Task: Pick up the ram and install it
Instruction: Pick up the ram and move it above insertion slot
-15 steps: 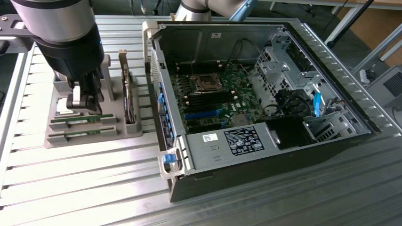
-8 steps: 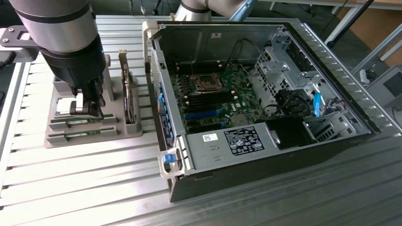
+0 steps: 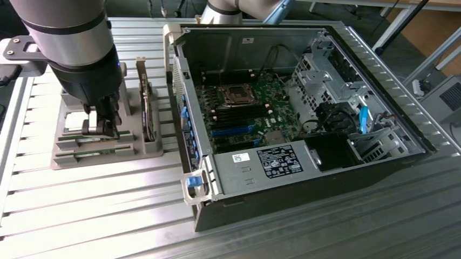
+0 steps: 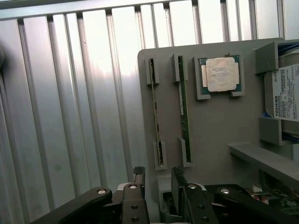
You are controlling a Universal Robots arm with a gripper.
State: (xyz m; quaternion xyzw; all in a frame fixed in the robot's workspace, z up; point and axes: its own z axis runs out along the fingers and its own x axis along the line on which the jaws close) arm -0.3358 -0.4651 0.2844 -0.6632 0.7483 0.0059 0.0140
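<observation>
Two thin green sticks stand on edge in slots of a grey holder [image 4: 219, 126]. The ram [image 4: 156, 112] is the outer stick, in line with the gap between my fingers; its twin [image 4: 183, 109] stands beside it, closer to the CPU. My gripper [image 4: 159, 179] is open and hovers above the holder with nothing between its fingers [image 4: 139, 175]. In the exterior view the gripper [image 3: 101, 129] hangs over the holder [image 3: 68, 162] at the exterior view's left, above the ram [image 3: 90, 154] and its twin [image 3: 94, 142].
The holder also carries a CPU [image 4: 219, 74] and a hard drive [image 4: 285, 93], which lies flat [image 3: 149, 113]. An open computer case [image 3: 403, 108] with its motherboard [image 3: 241, 110] lies at the exterior view's right. Everything rests on a ribbed metal table [image 3: 108, 205].
</observation>
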